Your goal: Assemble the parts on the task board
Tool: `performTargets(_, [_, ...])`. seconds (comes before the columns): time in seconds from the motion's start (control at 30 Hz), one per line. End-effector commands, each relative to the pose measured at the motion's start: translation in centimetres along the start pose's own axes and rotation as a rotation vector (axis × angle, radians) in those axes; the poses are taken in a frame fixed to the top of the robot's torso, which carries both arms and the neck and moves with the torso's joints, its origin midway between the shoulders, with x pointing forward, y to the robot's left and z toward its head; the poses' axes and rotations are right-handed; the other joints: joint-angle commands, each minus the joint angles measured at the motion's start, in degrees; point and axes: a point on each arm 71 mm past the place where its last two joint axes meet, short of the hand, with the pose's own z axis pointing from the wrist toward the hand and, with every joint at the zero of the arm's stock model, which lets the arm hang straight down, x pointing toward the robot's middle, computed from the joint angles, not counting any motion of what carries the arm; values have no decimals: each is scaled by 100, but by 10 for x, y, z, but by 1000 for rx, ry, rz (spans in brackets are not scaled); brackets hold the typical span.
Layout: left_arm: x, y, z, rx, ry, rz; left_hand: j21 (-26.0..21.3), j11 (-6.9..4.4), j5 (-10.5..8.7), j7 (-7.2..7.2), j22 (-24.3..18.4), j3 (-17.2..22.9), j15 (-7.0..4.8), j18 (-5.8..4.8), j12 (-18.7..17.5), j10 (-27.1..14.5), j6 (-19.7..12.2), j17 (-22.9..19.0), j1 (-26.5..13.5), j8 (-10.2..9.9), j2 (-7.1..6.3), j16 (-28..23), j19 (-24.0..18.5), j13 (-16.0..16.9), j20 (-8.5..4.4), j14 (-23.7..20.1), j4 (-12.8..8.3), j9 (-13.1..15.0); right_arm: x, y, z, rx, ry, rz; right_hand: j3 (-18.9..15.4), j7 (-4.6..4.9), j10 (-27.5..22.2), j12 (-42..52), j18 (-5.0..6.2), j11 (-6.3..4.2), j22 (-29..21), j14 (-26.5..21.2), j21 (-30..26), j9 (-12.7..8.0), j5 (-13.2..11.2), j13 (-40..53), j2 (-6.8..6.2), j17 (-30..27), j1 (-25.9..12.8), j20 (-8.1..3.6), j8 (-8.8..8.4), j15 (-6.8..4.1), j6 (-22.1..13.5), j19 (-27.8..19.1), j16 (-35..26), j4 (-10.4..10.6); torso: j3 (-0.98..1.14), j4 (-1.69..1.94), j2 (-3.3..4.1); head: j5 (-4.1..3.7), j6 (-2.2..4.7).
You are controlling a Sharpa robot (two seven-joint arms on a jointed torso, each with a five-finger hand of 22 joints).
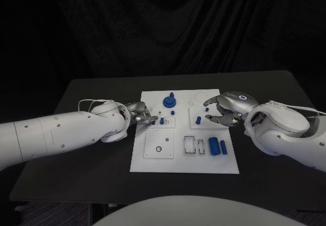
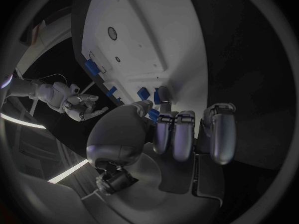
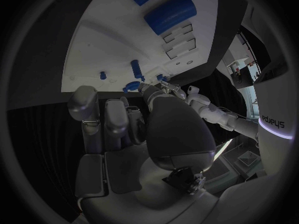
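Table (image 1: 88, 188) first: black, broad, with the white task board (image 1: 183, 162) lying flat at its middle and both white arms reaching in over it. On the board, going down in size, a pair of blue cylinders (image 1: 217, 146) lies side by side near the right edge, a blue round piece with a stem (image 1: 169, 100) stands at the far end, and small blue pegs (image 1: 198, 120) stand just in front of the right hand. That right hand (image 1: 224, 112) hovers over the board's far right part, fingers curled loosely and apart, with nothing visible in them. The left hand (image 1: 141, 115) sits at the board's left edge, fingertips drawn together on or against a small blue part (image 1: 153, 122); from the left wrist view (image 2: 153, 115) blue shows just at the fingertips, but I cannot tell whether it is actually pinched or only touched. The risk I see is at that small part: a shallow fingertip hold could let it tip or skate across the smooth plate, and a sideways push from the hand could shove the whole board.
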Motion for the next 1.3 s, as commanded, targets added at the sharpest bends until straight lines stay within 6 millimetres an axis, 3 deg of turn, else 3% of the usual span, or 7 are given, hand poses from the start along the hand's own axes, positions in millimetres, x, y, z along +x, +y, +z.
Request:
performTargets(0.03, [2, -1, 0, 6, 7, -2, 13, -2, -61, -8, 1191, -119, -20, 22, -24, 605, 71, 1509, -168, -43, 18, 15, 5, 1507, -24, 606, 1, 13, 1, -1, 0, 19, 10, -4, 34, 6, -39, -34, 113, 10, 476, -35, -32, -7, 28, 484, 20, -5, 45, -13, 11, -18, 34, -26, -38, -9, 2, -3, 0, -6, 0])
performTargets(0.47, [2, 1, 0, 8, 11, -1, 2, -15, -23, -31, 1188, -396, -27, 25, -24, 605, 186, 1509, -547, -57, 230, 15, -2, 1507, -29, 606, 1, 90, 2, -1, -1, 26, 15, -6, 55, 8, -42, -39, 114, 10, 473, -35, -45, -17, 53, 479, 28, -10, 66, -15, 8, -18, 47, -24, -44, -20, 2, -4, 0, 1, 0])
performTargets(1.03, [0, 3, 1, 16, -4, -6, -35, -27, 147, -48, 1177, -492, -35, 34, -24, 605, 179, 1509, -727, 46, 721, 15, -31, 1507, -38, 606, 3, 366, 2, -2, 0, 45, 15, -6, 126, 17, -44, -45, 121, 15, 458, -34, -103, -40, 75, 474, 70, -18, 133, -16, 5, -16, 102, -27, -56, -54, 1, -3, -2, 7, 0])
performTargets(1.3, [-1, 3, 1, 22, -23, -12, -58, -27, 173, -48, 1170, -503, -34, 39, -24, 605, 177, 1509, -746, 58, 767, 15, -47, 1507, -37, 606, 2, 398, 2, -3, 0, 49, 15, -6, 145, 19, -43, -44, 122, 17, 455, -34, -116, -41, 77, 475, 83, -21, 147, -15, 9, -15, 134, -27, -59, -61, 1, -3, -2, 23, 0])
